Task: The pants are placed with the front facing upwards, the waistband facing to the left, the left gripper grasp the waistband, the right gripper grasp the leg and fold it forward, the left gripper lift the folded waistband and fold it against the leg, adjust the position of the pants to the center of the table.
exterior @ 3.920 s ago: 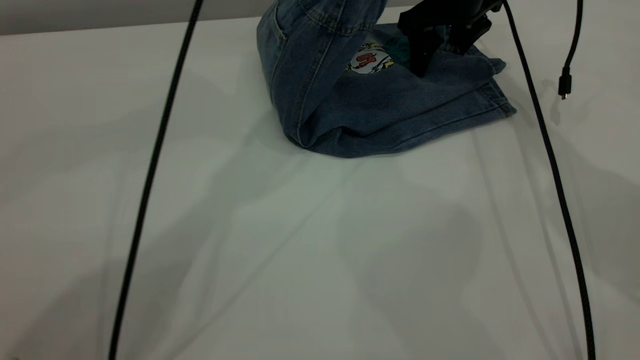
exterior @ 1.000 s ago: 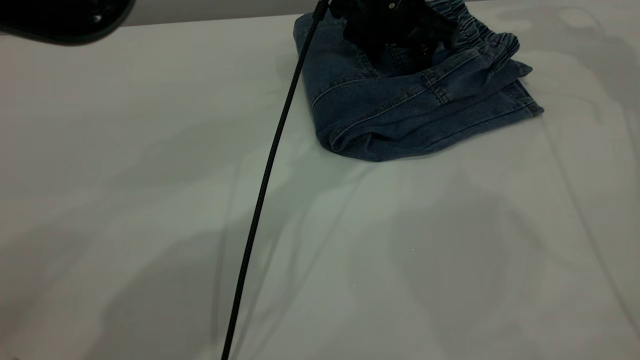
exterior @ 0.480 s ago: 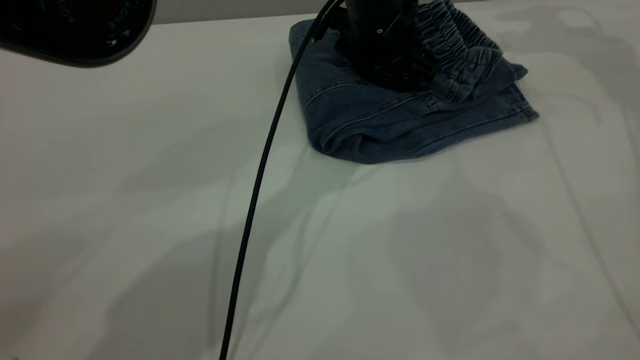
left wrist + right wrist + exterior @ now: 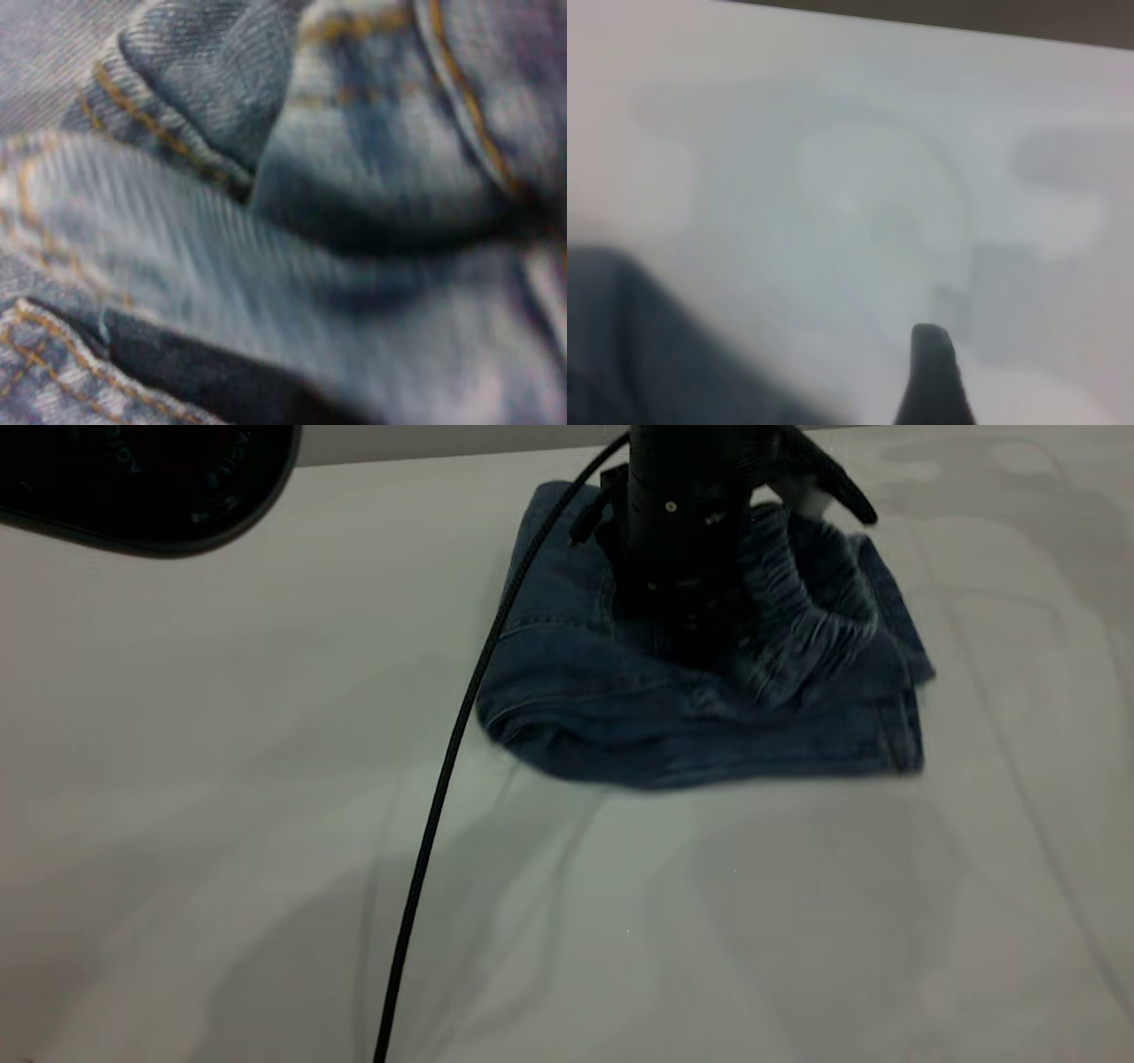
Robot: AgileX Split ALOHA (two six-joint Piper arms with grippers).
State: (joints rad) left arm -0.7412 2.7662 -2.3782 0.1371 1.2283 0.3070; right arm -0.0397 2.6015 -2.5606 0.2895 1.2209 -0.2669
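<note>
Exterior view: you see the pants (image 4: 709,708) lying as a folded denim bundle on the white desk (image 4: 221,779), toward its far side and a little to the right of the middle.
Waistband: the ruched waistband (image 4: 788,624) sits on top of the bundle, bunched up beside the arm.
Left gripper: the left gripper (image 4: 687,642) stands straight down on the bundle, its tip sunk in the denim next to the waistband; you cannot tell how its jaws are set, as the cloth and the arm's own body hide them.
Left wrist view: nothing but denim folds with tan stitching, pressed close to the lens.
Right gripper: in the right wrist view you get one dark fingertip of the right gripper (image 4: 935,376) above bare desk, with an edge of denim at the side; its jaws cannot be judged.
Cable: a black cable (image 4: 443,779) runs from the left arm down across the desk toward you.
Corner object: a dark rounded body (image 4: 151,478) fills the upper left corner of the exterior view.
</note>
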